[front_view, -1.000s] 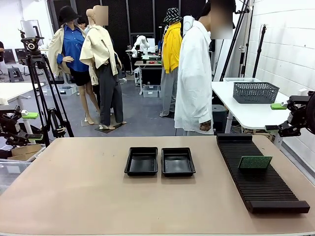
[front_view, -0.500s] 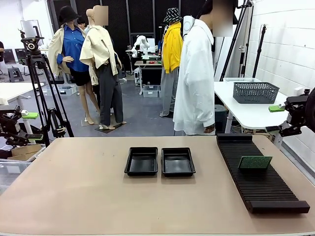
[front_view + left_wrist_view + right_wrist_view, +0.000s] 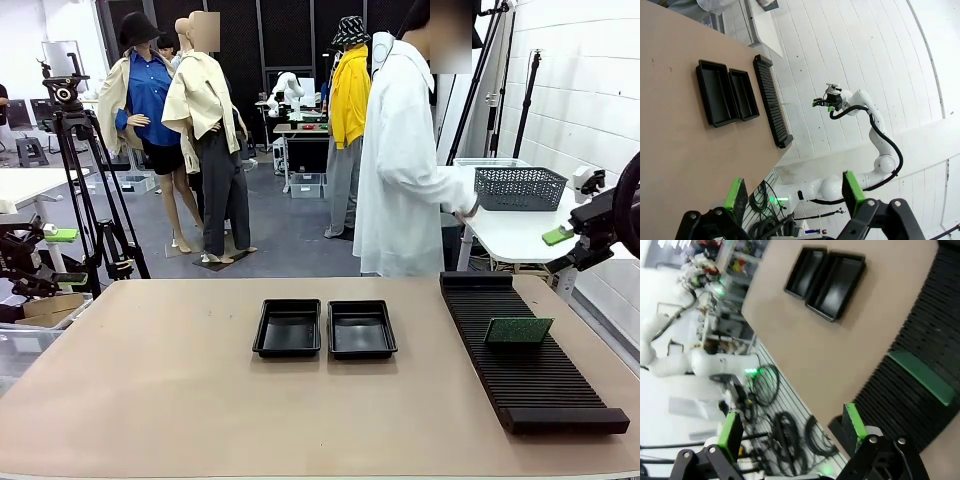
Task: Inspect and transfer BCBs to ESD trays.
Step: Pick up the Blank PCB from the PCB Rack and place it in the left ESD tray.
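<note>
Two ESD trays (image 3: 288, 330) sit side by side, long sides touching, near the middle of the tan tabletop (image 3: 150, 390). Their glossy black floors face up. To the robot's right of them, well apart, a long black ribbed rack (image 3: 535, 385) runs from the far edge toward the near edge. One BCB (image 3: 518, 330) stands on its long edge in a slot about halfway along the rack, leaning slightly, with its green face toward the camera. In the right wrist view the same board shows as a green strip across the ribs.

The left end effector (image 3: 794, 190) hangs off the robot's left side of the tabletop. Its jaws are spread wide and there is nothing between its green pads (image 3: 735, 194). The right end effector (image 3: 791, 427) is raised beyond the right edge, past the far end of the rack. Its jaws are also fully apart and grip nothing. Neither touches the board, the rack or the trays.

Beyond the far edge a person (image 3: 398, 170) in a long white coat stands turned toward a white side table (image 3: 500, 232). One hand (image 3: 466, 210) is stretched out close to a dark mesh basket (image 3: 519, 187) resting there.
</note>
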Available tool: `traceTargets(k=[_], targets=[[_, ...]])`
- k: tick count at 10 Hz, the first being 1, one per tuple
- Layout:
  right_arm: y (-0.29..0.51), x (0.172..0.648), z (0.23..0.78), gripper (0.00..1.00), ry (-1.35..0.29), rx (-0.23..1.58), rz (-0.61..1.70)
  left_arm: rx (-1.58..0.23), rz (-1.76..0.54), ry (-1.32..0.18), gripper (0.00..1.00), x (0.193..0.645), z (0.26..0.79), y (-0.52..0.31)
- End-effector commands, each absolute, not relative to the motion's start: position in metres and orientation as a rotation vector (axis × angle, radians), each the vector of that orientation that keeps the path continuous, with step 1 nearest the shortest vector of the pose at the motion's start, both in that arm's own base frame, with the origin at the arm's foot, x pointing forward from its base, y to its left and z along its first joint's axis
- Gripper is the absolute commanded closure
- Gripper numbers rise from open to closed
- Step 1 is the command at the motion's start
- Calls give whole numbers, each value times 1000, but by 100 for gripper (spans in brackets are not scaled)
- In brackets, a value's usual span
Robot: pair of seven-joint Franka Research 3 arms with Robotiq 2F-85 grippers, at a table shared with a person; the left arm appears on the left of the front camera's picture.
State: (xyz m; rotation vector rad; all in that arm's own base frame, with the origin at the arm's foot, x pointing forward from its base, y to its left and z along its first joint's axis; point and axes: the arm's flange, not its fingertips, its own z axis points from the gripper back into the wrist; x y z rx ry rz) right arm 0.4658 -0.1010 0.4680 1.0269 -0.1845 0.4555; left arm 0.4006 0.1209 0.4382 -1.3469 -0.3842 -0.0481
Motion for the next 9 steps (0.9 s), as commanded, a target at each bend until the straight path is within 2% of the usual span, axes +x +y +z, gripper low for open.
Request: traceTargets(k=[1,5,7,9], targets=[[-90,477,463,0,-175,904,671,-1341,-49,-384,0,400,438,123],[-54,494,455,0,-151,709,960,-1341,-49,-384,0,400,438,123],[-41,504,454,0,-249,633,1078,-1341,-49,-384,0,400,438,123],[-31,518,451,0,-257,495,1165,-1341,-49,-384,0,400,438,123]])
